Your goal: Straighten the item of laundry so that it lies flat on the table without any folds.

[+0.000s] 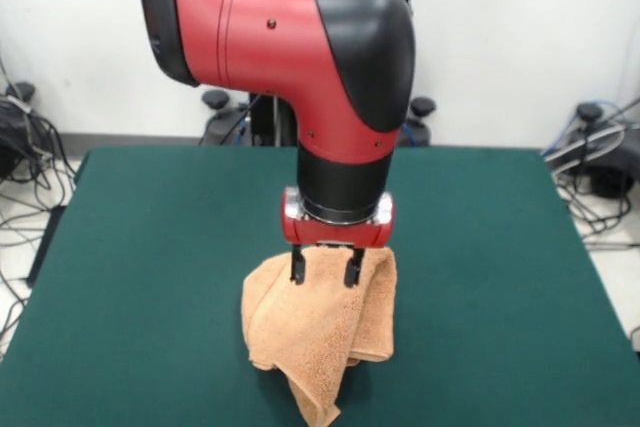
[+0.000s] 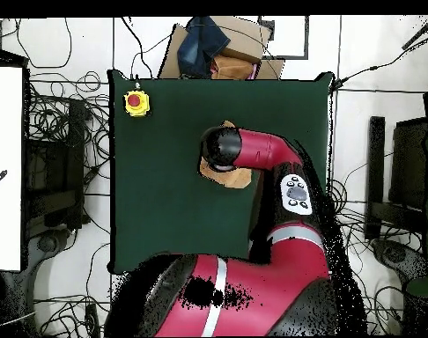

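Note:
The peach-orange towel (image 1: 310, 337) lies bunched in folds under my gripper (image 1: 324, 269) on the near middle of the green table (image 1: 150, 247). The two black fingers (image 1: 297, 267) stand apart over it, and a pointed corner sticks out at the front. The gripper is open over the towel's top fold. In the overhead view only a small patch of towel (image 2: 235, 179) shows beside the black wrist on the table (image 2: 165, 194); the gripper itself is hidden under the arm there.
A yellow box with a red button (image 2: 136, 102) sits on a table corner. A cardboard box (image 2: 239, 53) stands just beyond the table's edge. Cables lie on the floor all round the table (image 1: 25, 177).

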Motion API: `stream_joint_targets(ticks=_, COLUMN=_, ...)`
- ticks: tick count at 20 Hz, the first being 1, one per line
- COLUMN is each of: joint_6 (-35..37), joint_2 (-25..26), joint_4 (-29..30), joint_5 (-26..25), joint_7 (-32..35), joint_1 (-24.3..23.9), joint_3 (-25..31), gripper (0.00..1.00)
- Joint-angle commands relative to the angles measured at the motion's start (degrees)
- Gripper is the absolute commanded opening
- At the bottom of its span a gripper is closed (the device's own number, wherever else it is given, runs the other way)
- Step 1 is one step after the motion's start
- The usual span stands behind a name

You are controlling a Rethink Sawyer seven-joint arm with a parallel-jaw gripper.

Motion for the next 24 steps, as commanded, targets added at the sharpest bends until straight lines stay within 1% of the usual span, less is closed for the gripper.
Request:
stream_joint_targets(ticks=1, joint_6=6.7, joint_2=-2.9, joint_4=0.79, joint_5=-3.44, joint_7=2.12, joint_1=0.84, joint_3=-1.52, gripper=1.0)
stream_joint_targets(ticks=2, joint_6=8.05, joint_2=-2.97, joint_4=-0.12, joint_5=-4.51, joint_7=1.12, joint_1=1.85, joint_3=-2.37, gripper=1.0)
stream_joint_targets(ticks=3, joint_6=8.08, joint_2=-3.1, joint_4=-0.17, joint_5=-4.55, joint_7=1.85, joint_1=2.56, joint_3=-3.03, gripper=1.0)
stream_joint_targets(ticks=7, joint_6=7.02, joint_2=-2.36, joint_4=-1.33, joint_5=-4.27, joint_7=3.44, joint_1=4.05, joint_3=-2.9, gripper=1.0)
stream_joint_targets(ticks=11, joint_6=10.15, joint_2=-1.94, joint_4=-4.49, joint_5=-6.13, joint_7=3.92, joint_1=6.76, joint_3=-5.52, gripper=1.0)
stream_joint_targets(ticks=15, joint_6=7.52, joint_2=-0.37, joint_4=-4.9, joint_5=-7.22, joint_7=4.73, joint_1=8.25, joint_3=-5.87, gripper=1.0)
stream_joint_targets(ticks=19, joint_6=2.57, joint_2=1.42, joint_4=-3.73, joint_5=-6.4, joint_7=7.68, joint_1=8.68, joint_3=-5.55, gripper=1.0)
stream_joint_targets(ticks=20, joint_6=2.55, joint_2=2.2, joint_4=-4.33, joint_5=-6.79, joint_7=7.46, joint_1=8.97, joint_3=-5.76, gripper=1.0)
stream_joint_targets(ticks=21, joint_6=4.36, joint_2=2.97, joint_4=-5.47, joint_5=-7.69, joint_7=6.08, joint_1=9.48, joint_3=-6.2, gripper=1.0)
stream_joint_targets(ticks=23, joint_6=3.85, joint_2=3.62, joint_4=-5.18, joint_5=-7.18, joint_7=6.6, joint_1=9.24, joint_3=-5.83, gripper=1.0)
stream_joint_targets(ticks=24, joint_6=2.08, joint_2=3.66, joint_4=-3.97, joint_5=-5.89, joint_7=8.0, joint_1=8.43, joint_3=-4.89, gripper=1.0)
